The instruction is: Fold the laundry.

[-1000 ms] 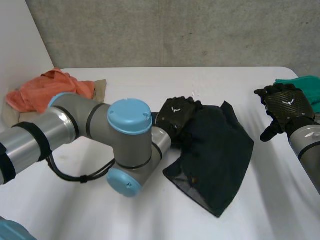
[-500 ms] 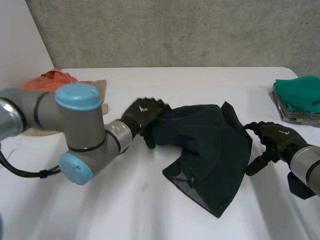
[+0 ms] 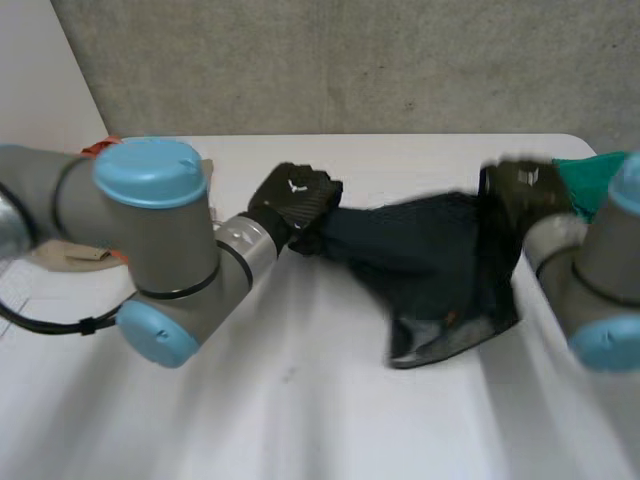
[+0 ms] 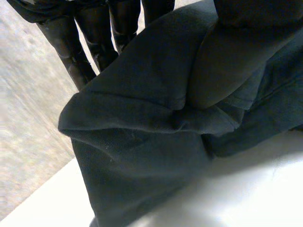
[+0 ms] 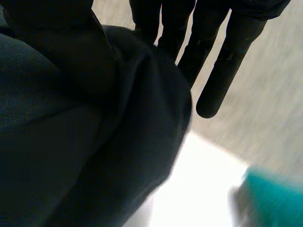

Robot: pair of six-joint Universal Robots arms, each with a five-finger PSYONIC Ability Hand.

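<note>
A dark navy cloth (image 3: 430, 255) hangs stretched between my two hands above the white table (image 3: 330, 400), its lower part sagging toward the table. My left hand (image 3: 297, 200) is shut on the cloth's left end. In the left wrist view the thumb (image 4: 227, 61) presses the cloth (image 4: 142, 142) against the fingers (image 4: 90, 42). My right hand (image 3: 518, 190) is shut on the cloth's right end. The right wrist view shows the cloth (image 5: 71, 142) pinched between the thumb (image 5: 57, 42) and the fingers (image 5: 222, 61).
A folded green cloth (image 3: 590, 180) lies at the table's far right, close behind my right hand, and also appears beyond the fingertips as a green cloth (image 5: 274, 198). An orange cloth (image 3: 95, 148) peeks out behind my left arm. A grey wall stands behind the table.
Both hands have closed on the dark cloth. The right hand moved up and in to the cloth's right end. The cloth rose off the table and is pulled out between the hands.
</note>
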